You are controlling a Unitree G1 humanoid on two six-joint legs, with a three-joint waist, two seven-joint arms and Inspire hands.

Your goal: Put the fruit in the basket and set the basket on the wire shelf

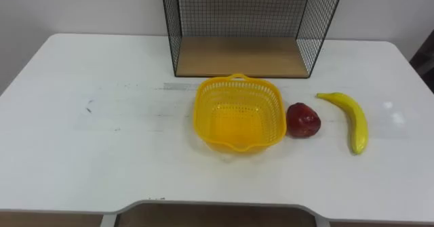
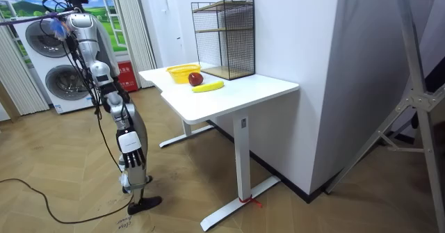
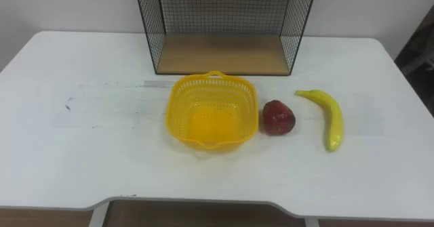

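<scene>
Yellow basket (image 1: 202, 113), one apple (image 1: 303, 120), one banana (image 1: 356, 122)

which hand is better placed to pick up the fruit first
Right, probably: the red fruit and the banana both lie to the robot's right of the basket, so that arm need not cross over it.

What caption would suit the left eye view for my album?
Empty yellow basket before a wire shelf, red fruit and banana to its right.

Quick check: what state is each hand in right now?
Left hand: cannot be told.
Right hand: open.
</scene>
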